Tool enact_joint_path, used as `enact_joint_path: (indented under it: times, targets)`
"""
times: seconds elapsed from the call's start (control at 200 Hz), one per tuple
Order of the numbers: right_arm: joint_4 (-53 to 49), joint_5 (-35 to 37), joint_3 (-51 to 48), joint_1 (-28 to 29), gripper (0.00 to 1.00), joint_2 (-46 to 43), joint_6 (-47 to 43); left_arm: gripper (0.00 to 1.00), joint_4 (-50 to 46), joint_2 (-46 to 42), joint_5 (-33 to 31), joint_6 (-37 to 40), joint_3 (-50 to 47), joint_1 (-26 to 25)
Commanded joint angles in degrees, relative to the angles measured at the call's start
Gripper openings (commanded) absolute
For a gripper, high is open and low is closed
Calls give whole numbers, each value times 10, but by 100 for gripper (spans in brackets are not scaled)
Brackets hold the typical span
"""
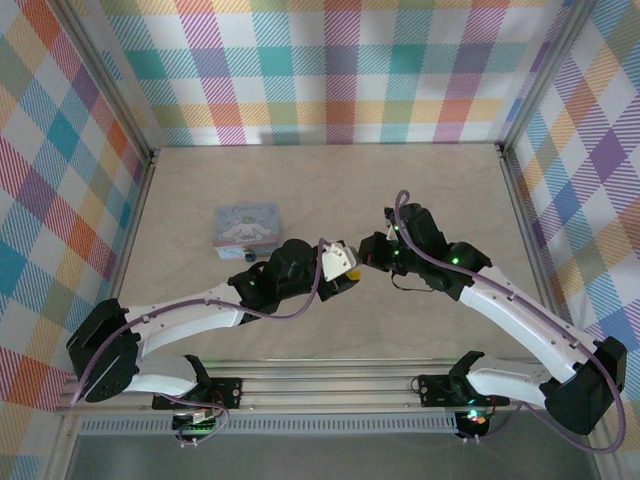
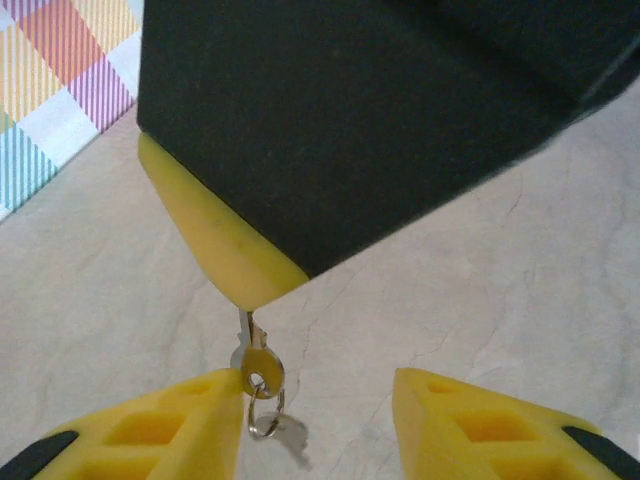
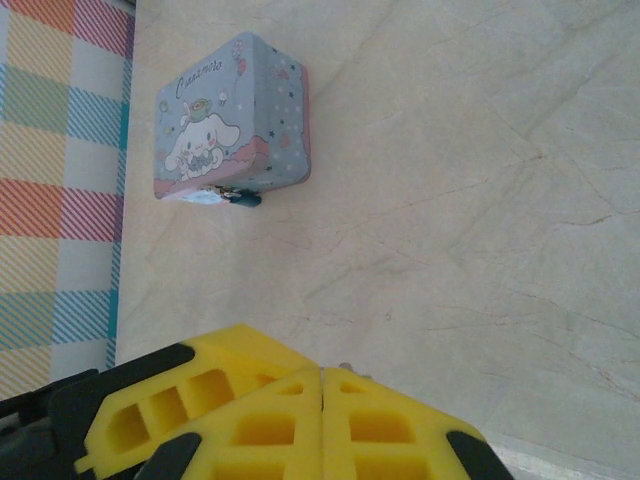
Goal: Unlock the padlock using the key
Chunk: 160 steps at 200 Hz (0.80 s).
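The key (image 2: 256, 362) is a thin grey metal key with a small ring (image 2: 265, 415) hanging from its head. My right gripper (image 3: 322, 372) is shut on its blade, and a sliver of the key (image 3: 345, 367) peeks past the pressed-together tips. In the left wrist view a yellow right fingertip (image 2: 230, 255) holds the key from above. My left gripper (image 2: 318, 385) is open, one finger touching the key's head. Both grippers, left (image 1: 352, 272) and right (image 1: 368, 262), meet mid-table. The padlock (image 3: 241, 198), tiny and dark bluish, hangs at the tin's near edge (image 1: 246, 256).
A pale blue cartoon-printed tin (image 1: 248, 225) sits left of centre on the beige table (image 1: 330, 180), left of and beyond the grippers. Plaid walls and metal posts (image 1: 140, 190) close in the sides and back. Bare tabletop lies between the grippers and the tin.
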Motion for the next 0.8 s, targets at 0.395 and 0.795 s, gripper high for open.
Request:
enact_joint_path:
  times: [0.395,0.795]
  targets:
    - [4,-7,-5,4,0,-14,19,15,27,22,-83,20,18,-9]
    - [40,10,-17,2,54,-77,-66,0,-10,-12,-44,-27,10,3]
